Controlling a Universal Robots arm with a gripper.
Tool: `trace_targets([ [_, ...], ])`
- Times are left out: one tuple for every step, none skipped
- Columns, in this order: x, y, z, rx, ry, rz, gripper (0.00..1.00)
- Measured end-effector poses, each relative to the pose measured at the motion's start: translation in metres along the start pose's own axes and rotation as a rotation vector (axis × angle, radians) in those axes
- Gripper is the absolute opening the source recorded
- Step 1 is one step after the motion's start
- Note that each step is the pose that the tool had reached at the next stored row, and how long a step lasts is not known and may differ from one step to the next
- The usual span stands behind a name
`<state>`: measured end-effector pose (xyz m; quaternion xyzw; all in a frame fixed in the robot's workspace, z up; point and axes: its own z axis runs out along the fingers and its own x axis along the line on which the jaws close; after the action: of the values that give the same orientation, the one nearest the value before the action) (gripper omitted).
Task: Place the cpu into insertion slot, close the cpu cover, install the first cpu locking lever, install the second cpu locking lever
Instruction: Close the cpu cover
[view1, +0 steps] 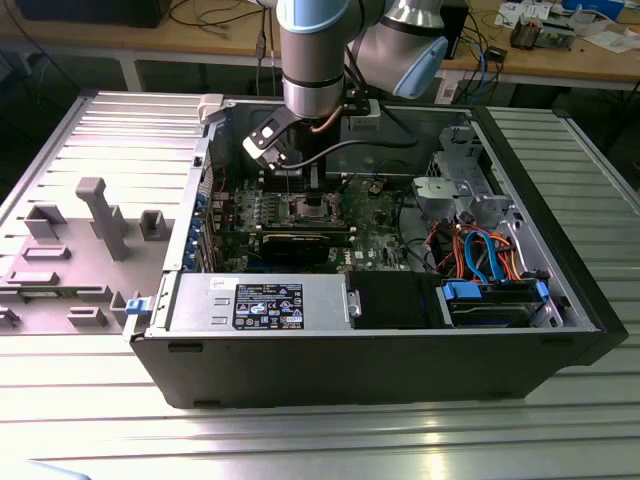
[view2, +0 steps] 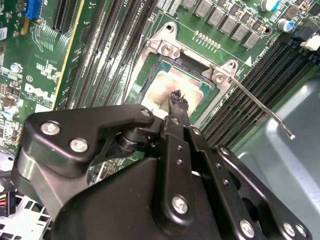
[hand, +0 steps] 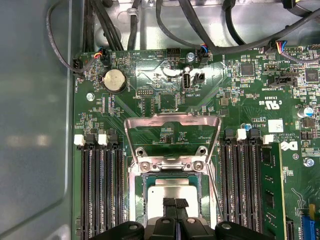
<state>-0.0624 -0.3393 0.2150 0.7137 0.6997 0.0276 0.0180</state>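
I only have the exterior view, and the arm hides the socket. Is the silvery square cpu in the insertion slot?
Observer: Yes, in the first wrist view the silvery square cpu lies in the metal-bordered insertion slot.
Operator: The cover?
Observer: The silvery hinged cpu cover frame stands open, tilted back from the slot.
Operator: Gripper?
Observer: In the second wrist view the gripper is shut, its tips at the cpu's top face.

— How does the arm (view1: 315, 40) stand?
— In the exterior view its wrist (view1: 314, 95) hangs vertical and points straight down. A grey-blue joint (view1: 400, 50) bends off toward the exterior view's right.
— And the gripper (hand: 175, 203)?
— It has a black linkage and two slim fingers (view2: 175, 99) (seen in both wrist views). They are drawn together, tips meeting with no gap.
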Motion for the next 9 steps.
trace_targets([
  [0.0, 0.0, 0.0, -0.0001, -0.0002, 0.0, 0.11],
  [0.0, 0.0, 0.0, 0.0, -0.0001, 0.0, 0.11],
  [0.0001, 0.0001, -0.0004, -0.0001, -0.0001, 0.0, 0.11],
  [0.0001, 0.0001, -0.0005, -0.0003, 0.0001, 0.0, 0.11],
  [0.0, 0.0, -0.0014, -0.0001, 0.0014, 0.0, 0.11],
  [0.0, 0.0001, -0.0014, -0.0002, 0.0016, 0.0, 0.11],
  [0.0, 0.0001, -0.0016, -0.0001, 0.0015, 0.0, 0.11],
  [0.0, 0.0001, -0.0019, 0.0, 0.0013, 0.0, 0.11],
  [0.0, 0.0002, -0.0026, 0.0, 0.0013, -0.001, 0.11],
])
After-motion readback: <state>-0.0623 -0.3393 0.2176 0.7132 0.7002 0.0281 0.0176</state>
